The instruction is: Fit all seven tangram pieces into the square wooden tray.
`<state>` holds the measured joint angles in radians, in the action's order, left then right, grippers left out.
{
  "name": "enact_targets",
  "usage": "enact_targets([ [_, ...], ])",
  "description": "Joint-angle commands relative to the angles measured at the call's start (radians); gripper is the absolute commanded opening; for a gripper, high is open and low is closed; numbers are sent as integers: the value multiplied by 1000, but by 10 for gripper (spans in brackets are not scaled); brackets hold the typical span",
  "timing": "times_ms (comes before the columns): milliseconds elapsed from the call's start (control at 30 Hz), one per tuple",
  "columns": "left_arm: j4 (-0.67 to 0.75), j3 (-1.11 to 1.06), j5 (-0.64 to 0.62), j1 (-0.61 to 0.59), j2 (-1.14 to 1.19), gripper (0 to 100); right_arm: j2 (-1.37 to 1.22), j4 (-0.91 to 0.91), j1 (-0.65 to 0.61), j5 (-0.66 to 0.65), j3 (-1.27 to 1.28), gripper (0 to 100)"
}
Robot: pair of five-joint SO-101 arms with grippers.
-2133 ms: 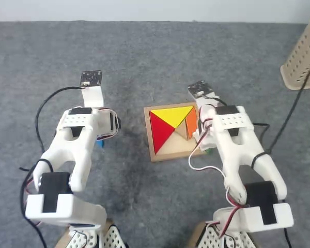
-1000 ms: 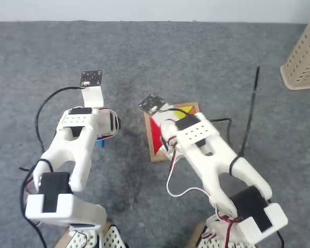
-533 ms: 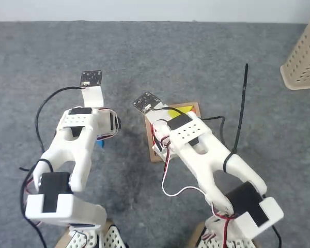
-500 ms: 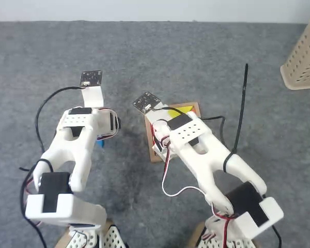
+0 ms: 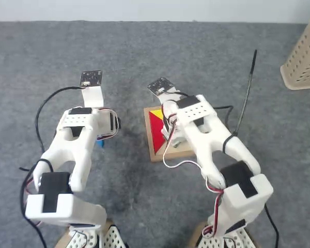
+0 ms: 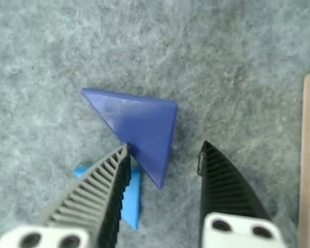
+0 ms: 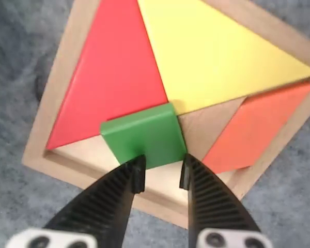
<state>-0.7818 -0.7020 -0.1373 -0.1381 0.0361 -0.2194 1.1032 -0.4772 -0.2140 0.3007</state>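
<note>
At green square's edge, right gripper (image 7: 161, 161) barely parted

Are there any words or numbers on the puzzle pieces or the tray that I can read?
No, there are none to read.
The green square, red triangle, yellow triangle, orange piece, dark blue triangle and wooden tray are all plain.
The little circuit board: any print is too tiny to read.
</note>
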Motion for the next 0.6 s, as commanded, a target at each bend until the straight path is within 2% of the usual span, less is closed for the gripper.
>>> enact_targets([
  [0, 20, 4, 14, 9, -52, 207, -5, 1, 1, -15, -54, 140],
  [133, 20, 5, 14, 9, -52, 207, 10, 51, 4, -9, -60, 140],
  [367, 21, 7, 14, 11, -52, 207, 217, 54, -1, -9, -35, 139],
  [567, 21, 2, 14, 11, -52, 207, 234, -41, -51, -20, 51, 139],
])
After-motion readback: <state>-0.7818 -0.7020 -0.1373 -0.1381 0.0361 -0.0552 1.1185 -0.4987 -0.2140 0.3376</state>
